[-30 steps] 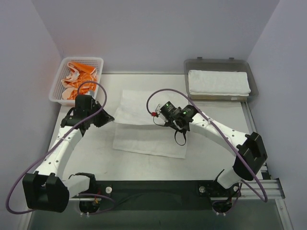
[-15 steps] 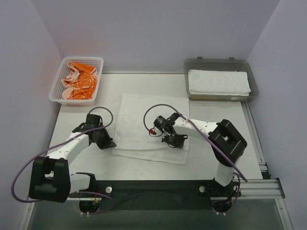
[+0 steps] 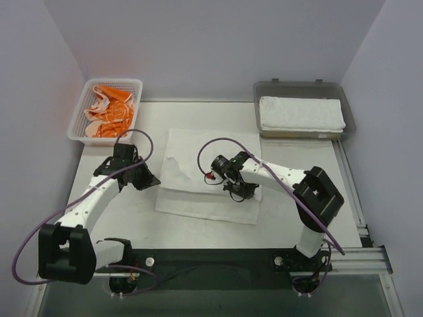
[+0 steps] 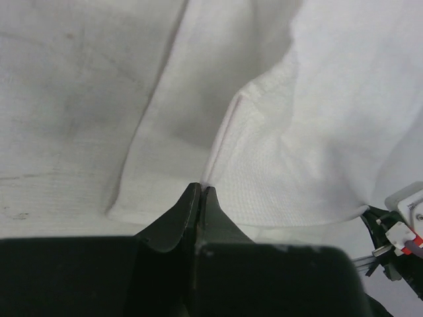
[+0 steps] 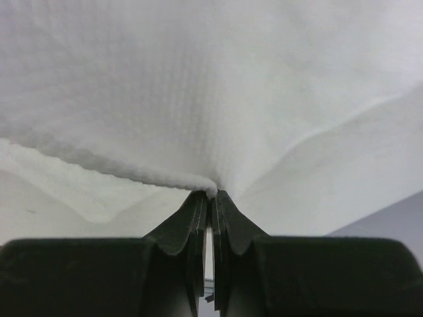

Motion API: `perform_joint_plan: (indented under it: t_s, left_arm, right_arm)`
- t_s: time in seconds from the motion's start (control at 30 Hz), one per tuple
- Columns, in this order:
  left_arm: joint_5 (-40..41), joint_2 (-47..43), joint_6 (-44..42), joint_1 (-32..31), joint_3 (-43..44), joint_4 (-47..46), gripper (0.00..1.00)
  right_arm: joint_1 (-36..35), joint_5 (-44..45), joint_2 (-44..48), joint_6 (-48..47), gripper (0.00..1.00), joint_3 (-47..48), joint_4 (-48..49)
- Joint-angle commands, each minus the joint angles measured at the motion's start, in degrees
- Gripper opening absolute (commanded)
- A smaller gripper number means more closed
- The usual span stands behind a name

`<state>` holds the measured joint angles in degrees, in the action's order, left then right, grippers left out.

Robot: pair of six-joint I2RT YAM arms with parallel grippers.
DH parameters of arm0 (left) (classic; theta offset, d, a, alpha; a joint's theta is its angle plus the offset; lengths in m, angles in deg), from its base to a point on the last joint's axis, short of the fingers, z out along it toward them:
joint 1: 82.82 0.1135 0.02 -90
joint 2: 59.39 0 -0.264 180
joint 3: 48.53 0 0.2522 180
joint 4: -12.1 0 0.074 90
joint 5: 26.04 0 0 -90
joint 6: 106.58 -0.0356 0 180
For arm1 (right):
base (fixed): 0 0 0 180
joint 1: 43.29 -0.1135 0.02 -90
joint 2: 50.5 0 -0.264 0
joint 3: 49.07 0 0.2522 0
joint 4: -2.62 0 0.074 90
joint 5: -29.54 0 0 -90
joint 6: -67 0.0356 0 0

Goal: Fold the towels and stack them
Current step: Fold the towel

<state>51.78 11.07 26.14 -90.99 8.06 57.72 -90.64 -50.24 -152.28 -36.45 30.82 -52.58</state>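
A white terry towel [image 3: 198, 178] lies partly folded in the middle of the table. My left gripper [image 3: 151, 180] is shut on its left edge, and the left wrist view shows the jaws pinching the hem [image 4: 201, 189]. My right gripper [image 3: 242, 190] is shut on its right edge, and the right wrist view shows the jaws pinching the cloth [image 5: 211, 193]. A folded white towel [image 3: 301, 113] lies in the grey tray [image 3: 264, 89] at the back right. Orange-and-white towels [image 3: 109, 112] fill the white mesh basket [image 3: 84, 96] at the back left.
The tray and the basket stand at the table's far corners. The arm bases sit at the near edge on a dark rail [image 3: 218, 261]. Purple cables [image 3: 225, 142] loop over both arms.
Both grippers came down with the towel's edges still held in them, and moved a little toward the near side. The towel's held edge is still a little above the table.
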Motion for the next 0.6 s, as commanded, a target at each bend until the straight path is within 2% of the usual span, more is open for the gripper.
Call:
perform_joint_plan:
  t_s: [0.0,0.13,0.23,0.47,0.57]
  left_arm:
    - [2.3,-5.9,-1.3,0.3,8.1,3.2,0.0]
    - [2.2,-10.3,-1.6,0.1,13.7,7.7,0.0]
    - [2.3,-14.4,-1.7,0.1,14.0,10.5,0.0]
    - [2.8,-22.6,-2.1,0.1,4.7,14.3,0.0]
    - [5.4,-23.4,-2.6,0.2,-1.0,13.8,0.0]
  right_arm:
    - [-0.5,8.5,7.3,0.5,0.0,7.2,-12.8]
    - [-3.2,10.1,12.0,1.9,0.0,11.9,-19.3]
    - [-6.0,9.1,15.1,4.3,0.0,12.2,-22.3]
    - [-10.3,3.6,17.6,11.1,0.0,3.1,-23.3]
    - [-12.1,0.6,17.4,11.9,0.0,-1.5,-18.4]
